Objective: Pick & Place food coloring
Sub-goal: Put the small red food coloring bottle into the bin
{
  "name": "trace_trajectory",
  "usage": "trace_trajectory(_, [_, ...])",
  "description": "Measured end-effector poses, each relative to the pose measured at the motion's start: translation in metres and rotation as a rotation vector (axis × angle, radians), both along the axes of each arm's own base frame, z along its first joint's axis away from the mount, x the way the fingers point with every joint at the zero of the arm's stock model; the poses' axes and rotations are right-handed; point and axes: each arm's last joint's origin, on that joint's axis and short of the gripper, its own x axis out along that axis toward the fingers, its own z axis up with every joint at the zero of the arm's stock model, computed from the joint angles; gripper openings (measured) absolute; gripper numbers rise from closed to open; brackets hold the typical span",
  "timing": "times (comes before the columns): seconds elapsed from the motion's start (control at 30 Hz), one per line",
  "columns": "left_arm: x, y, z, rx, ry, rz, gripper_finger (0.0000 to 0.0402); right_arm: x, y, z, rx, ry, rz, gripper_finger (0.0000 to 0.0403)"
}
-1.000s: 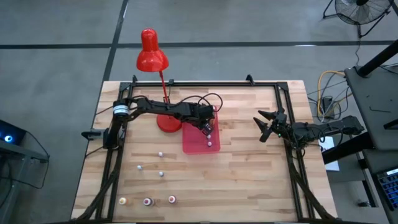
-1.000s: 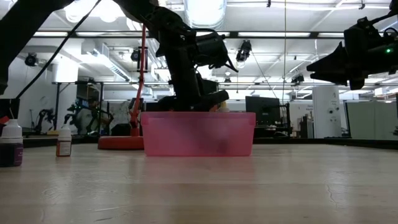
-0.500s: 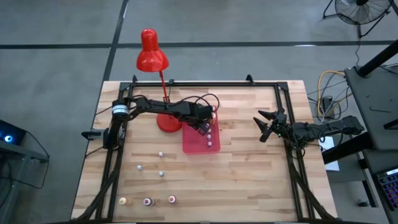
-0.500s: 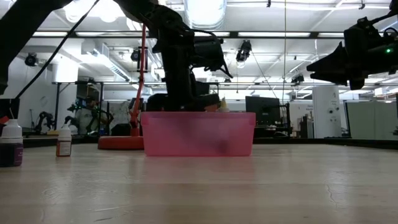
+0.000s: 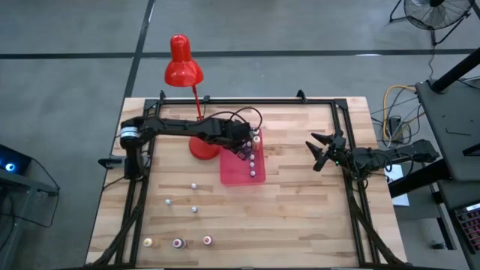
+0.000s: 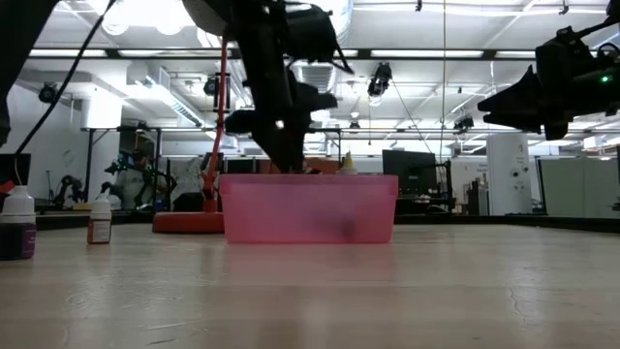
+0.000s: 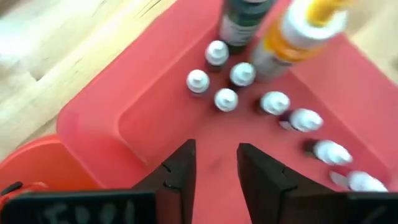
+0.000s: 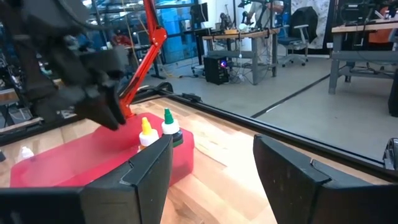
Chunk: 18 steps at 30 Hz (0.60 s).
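Note:
The translucent pink-red tray [image 5: 229, 177] sits mid-table. Inside it stand several tiny white-capped food coloring bottles [image 7: 226, 98], plus a dark green one [image 7: 241, 25] and a yellow-orange one [image 7: 286, 38] near one end. My left gripper [image 5: 244, 146] hovers open and empty above the tray's floor [image 7: 216, 163], near the lamp-side wall. Several more bottles stand loose on the table [image 5: 193, 185], [image 5: 178, 243]. My right gripper [image 5: 317, 154] waits open above the table's right side, clear of everything.
A red desk lamp stands with its base [image 5: 199, 148] right beside the tray's left side, its head [image 5: 182, 67] past the far edge. A black frame rail [image 5: 339, 112] borders the table. Two loose bottles [image 6: 17, 225] show at the low view's left. Bare wood lies between tray and right gripper.
My left gripper has risen out of the tray's inside and drawn back a little toward the table's far-left, toward the lamp. More bottles along the tray's right wall show now that the gripper no longer covers them. The right arm has kept still.

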Motion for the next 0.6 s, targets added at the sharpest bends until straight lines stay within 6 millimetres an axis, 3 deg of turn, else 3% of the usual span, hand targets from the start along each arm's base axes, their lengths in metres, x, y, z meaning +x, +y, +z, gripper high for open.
trace_trajectory(0.33, [-0.037,-0.031,0.041,-0.081,0.058,-0.105,0.0196,0.000,0.000,0.000,0.000,0.000,0.000,0.0215])
trace_trajectory(0.6, [-0.074,-0.062,0.059,-0.120,0.127,-0.089,0.0206,0.000,0.000,0.000,-0.001,0.000,0.000,0.0215])
